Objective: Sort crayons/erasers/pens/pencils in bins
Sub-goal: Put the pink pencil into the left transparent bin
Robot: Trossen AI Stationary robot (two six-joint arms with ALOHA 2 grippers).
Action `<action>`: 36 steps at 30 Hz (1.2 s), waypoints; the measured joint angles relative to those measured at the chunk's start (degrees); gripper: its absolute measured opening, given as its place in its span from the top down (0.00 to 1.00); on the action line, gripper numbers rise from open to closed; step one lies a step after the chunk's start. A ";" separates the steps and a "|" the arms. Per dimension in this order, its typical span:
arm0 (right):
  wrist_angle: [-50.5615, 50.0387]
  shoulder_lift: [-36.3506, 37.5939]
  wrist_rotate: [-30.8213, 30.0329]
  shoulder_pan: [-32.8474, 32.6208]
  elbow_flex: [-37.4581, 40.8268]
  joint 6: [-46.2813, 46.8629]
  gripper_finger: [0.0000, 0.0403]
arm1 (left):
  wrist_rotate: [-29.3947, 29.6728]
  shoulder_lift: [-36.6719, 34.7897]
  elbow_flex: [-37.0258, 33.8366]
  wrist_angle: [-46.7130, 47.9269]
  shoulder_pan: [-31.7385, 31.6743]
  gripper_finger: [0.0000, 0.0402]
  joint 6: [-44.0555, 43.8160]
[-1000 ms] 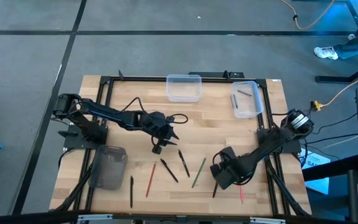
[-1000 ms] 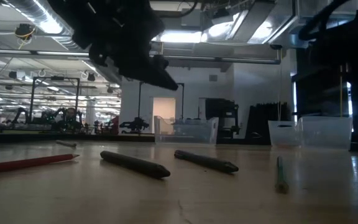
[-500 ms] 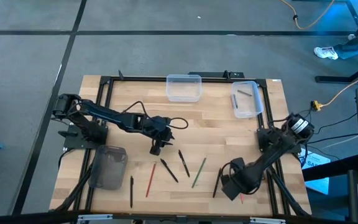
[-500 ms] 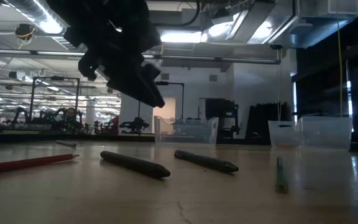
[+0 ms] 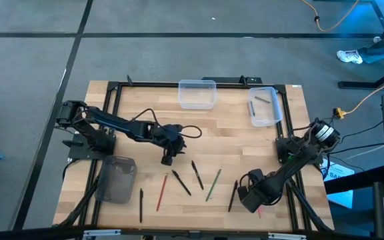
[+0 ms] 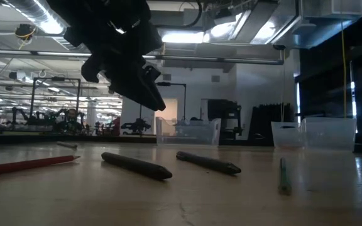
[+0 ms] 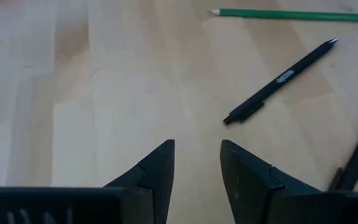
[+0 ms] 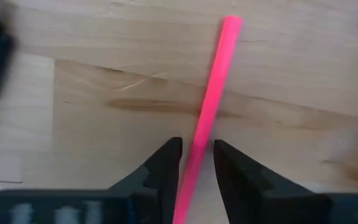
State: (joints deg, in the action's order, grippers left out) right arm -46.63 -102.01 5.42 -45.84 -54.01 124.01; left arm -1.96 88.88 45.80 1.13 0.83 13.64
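Note:
My right gripper (image 5: 251,198) stands open near the table's near right edge, pointing down. Its fingers stand on either side of a pink crayon (image 8: 207,106) that lies flat on the wood, partly hidden under the gripper in the high view. My left gripper (image 5: 167,159) hangs open above the middle of the table with nothing between its fingers (image 7: 197,163). Ahead of it lie a black pen (image 7: 281,76) and a green pencil (image 7: 291,14). A clear bin (image 5: 197,93) stands at the far edge, a second clear bin (image 5: 263,105) at the far right, and a dark grey bin (image 5: 117,179) at the near left.
More black pens (image 5: 181,182) (image 5: 197,174) (image 5: 141,203) (image 5: 233,195), the green pencil (image 5: 213,185) and a red pencil (image 5: 161,192) lie scattered along the table's near half. The far-right bin holds a few items. A black frame edges the table.
My right gripper has gone toward the table's near right corner and down, ending low over the pink crayon. My left gripper has stayed in place and tipped its fingers more steeply down.

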 joint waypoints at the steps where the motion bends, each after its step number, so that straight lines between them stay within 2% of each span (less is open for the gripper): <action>1: 0.23 0.06 -0.01 0.00 0.22 -0.10 0.74 | 0.23 0.00 0.00 0.01 -0.01 0.69 0.14; 7: 0.29 0.09 -0.71 0.00 0.30 -4.58 0.87 | 0.66 0.00 0.00 1.22 -0.01 0.69 0.44; 9: 0.13 0.17 -1.21 0.00 0.32 -5.41 0.91 | 2.82 -0.05 0.00 2.43 0.01 0.69 0.84; 10: 0.07 0.17 -1.52 0.00 0.32 -5.58 0.93 | 5.18 -0.44 0.00 3.84 -0.05 0.69 1.62; 14: -1.07 0.18 -4.55 0.17 -0.32 -5.80 0.96 | 20.71 -3.97 0.00 10.21 -1.23 0.69 3.04; 16: -2.94 -0.25 -4.85 0.73 -1.59 -6.28 0.95 | 24.23 -6.67 0.02 11.80 -2.38 0.69 2.77; 19: -9.05 -0.65 -9.02 2.16 -3.92 -9.11 0.94 | 23.01 -10.19 0.00 12.52 -4.12 0.69 -0.12; 25: -22.29 0.51 -20.37 6.99 -11.14 -16.36 0.98 | 13.19 -11.43 0.07 4.26 -5.53 0.69 -1.10; 31: -23.64 4.45 -36.79 15.70 -14.91 -28.82 0.99 | 12.95 -11.37 0.04 2.39 -6.21 0.69 0.99; 34: -20.97 6.18 -40.66 22.35 -14.96 -40.31 0.99 | 12.82 -11.15 0.04 1.63 -6.59 0.69 1.03; 36: -17.08 6.33 -40.87 27.45 -15.00 -50.71 0.99 | 12.83 -11.04 -0.02 2.55 -6.59 0.69 1.44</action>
State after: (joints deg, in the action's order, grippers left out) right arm -63.71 -95.68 -35.45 -18.39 -69.01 73.31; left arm 10.87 77.84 45.78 3.67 -5.76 15.08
